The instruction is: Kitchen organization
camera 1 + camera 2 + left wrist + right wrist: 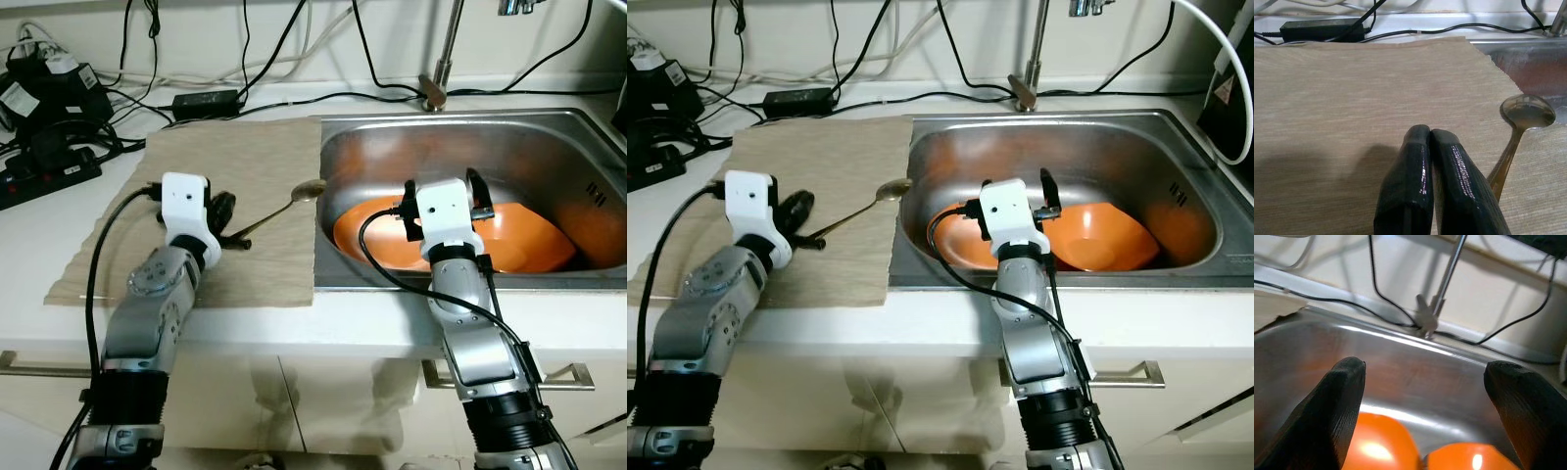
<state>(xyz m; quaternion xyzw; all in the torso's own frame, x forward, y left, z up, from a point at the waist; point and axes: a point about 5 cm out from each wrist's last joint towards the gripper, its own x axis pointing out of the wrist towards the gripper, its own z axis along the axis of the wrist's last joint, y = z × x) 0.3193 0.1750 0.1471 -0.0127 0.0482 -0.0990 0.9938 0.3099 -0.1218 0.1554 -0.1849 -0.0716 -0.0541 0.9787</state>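
Your left gripper (1425, 134) sits low over the beige mat (235, 176). Its two black fingers are pressed tight together, with nothing between them. The spoon (269, 213) lies on the mat just beside those fingers, at about 3 o'clock from them. Its bowl points to 1 o'clock and reaches the edge of the sink (470, 122).

Your right gripper (1425, 377) hangs over the sink with its fingers spread wide apart. It holds nothing. Under it, in the sink, are an orange plate (377, 235) and an orange bowl (524, 240). The bowl leans over part of the plate.

Here is what I think could go wrong:

- If you push the closed left fingers sideways, they may knock the spoon. It could slide off the mat and fall into the sink.
- The spoon is thin and lies flat, so a grab may slip off or pinch the mat too.
- The bowl and plate look smooth and shiny. If your right gripper grabs a rim crookedly, the dish may slip and bang the steel.
- The tap (446, 49) stands at 12 o'clock, so a high lift could bump it.
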